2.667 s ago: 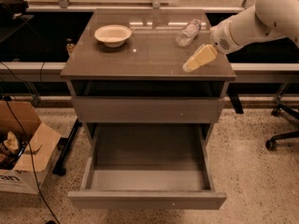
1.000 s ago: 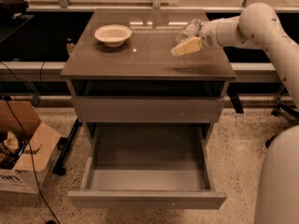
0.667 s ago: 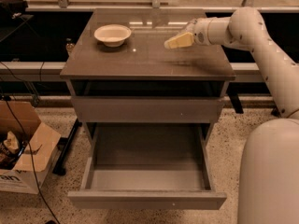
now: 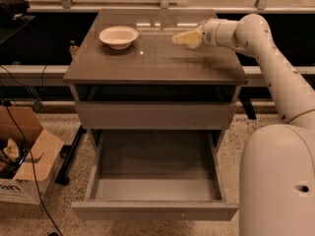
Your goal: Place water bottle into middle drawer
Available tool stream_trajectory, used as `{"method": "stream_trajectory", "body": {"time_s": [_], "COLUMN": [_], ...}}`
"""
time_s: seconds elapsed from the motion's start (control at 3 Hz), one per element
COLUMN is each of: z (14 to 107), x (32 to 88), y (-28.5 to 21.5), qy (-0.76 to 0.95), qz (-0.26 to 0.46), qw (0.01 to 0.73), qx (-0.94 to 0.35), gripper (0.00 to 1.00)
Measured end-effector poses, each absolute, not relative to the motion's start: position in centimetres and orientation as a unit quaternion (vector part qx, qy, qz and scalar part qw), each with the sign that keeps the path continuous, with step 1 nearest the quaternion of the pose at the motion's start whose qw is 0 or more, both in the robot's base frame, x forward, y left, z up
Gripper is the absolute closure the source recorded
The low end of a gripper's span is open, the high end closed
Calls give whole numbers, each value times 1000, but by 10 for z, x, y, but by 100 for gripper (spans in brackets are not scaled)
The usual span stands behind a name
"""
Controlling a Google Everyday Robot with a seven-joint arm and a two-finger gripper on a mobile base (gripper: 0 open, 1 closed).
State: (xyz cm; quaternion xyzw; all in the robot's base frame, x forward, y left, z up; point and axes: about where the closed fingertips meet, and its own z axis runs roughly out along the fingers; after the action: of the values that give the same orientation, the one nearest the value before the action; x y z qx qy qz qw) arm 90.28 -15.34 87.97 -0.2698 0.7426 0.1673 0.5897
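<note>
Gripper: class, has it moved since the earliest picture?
Yes. The gripper has moved left across the cabinet top, closer to the white bowl.

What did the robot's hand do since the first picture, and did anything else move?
The gripper swept from the right front of the cabinet top back toward the white bowl, over where the water bottle stood. The bottle is now hidden, but the gripper is open and holds nothing. The bowl and the pulled-out middle drawer stayed put.

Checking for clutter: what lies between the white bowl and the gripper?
Nothing: the camera view shows only bare cabinet top between the white bowl and the gripper, which is over the top's back right.
</note>
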Motion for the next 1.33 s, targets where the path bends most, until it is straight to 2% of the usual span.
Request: {"method": "stream_trajectory", "body": {"time_s": [0.67, 1.0, 1.33], "z": [865, 858, 853], "x": [928, 934, 937], "y": [-170, -173, -174], "qy": [754, 762, 767], "qz": [170, 174, 176], "qw": [600, 594, 589], "qx": [-208, -192, -183], "gripper": [0, 15, 39]}}
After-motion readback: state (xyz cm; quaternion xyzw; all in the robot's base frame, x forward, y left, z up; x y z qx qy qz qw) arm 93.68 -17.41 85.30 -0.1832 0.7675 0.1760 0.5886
